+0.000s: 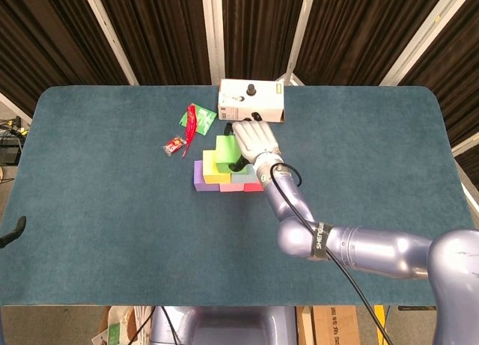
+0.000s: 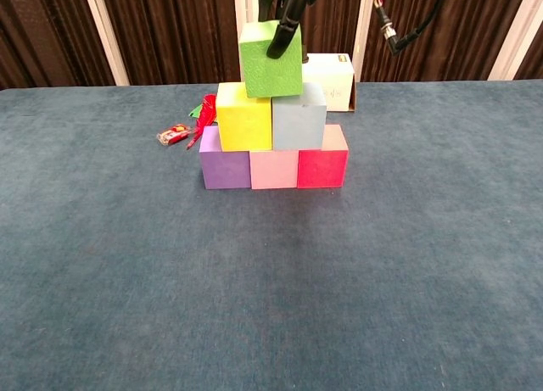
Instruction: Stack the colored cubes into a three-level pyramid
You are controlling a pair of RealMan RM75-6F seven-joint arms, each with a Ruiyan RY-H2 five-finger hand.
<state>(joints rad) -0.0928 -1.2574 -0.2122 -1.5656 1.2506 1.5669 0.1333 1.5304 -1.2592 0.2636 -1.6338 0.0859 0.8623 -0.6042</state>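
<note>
Right hand [image 1: 254, 141] grips green cube [image 2: 271, 58], slightly tilted, touching yellow cube [image 2: 244, 117] and grey-blue cube [image 2: 299, 116] tops.

r arm outstretched, r hand [image 1: 254, 139] fingers curled down

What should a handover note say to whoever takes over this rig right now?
Right hand holds the green cube on top of the stack, slightly tilted over the yellow cube and grey cube.
Left hand: barely in view.
Done: bottom row of purple cube, pink cube and red cube; second row on it.
Left: square the green cube, let go, pull the hand clear.
</note>
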